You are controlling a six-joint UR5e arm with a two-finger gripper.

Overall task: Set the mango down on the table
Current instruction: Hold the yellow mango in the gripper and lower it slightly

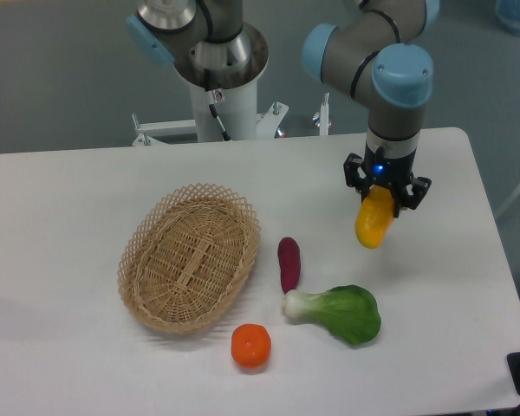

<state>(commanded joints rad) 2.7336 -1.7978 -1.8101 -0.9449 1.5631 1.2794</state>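
Observation:
The mango (373, 223), yellow shading to orange, hangs from my gripper (383, 201), which is shut on its upper end. It points downward over the right half of the white table (61, 217). Its lower tip is clear of the tabletop. The arm's blue-capped wrist stands straight above the fruit.
A woven wicker basket (191, 256) lies left of centre. A dark purple vegetable (289, 263), a green leafy vegetable (340, 312) and a round orange fruit (251, 345) lie below and left of the mango. The table's right edge runs near x 600.

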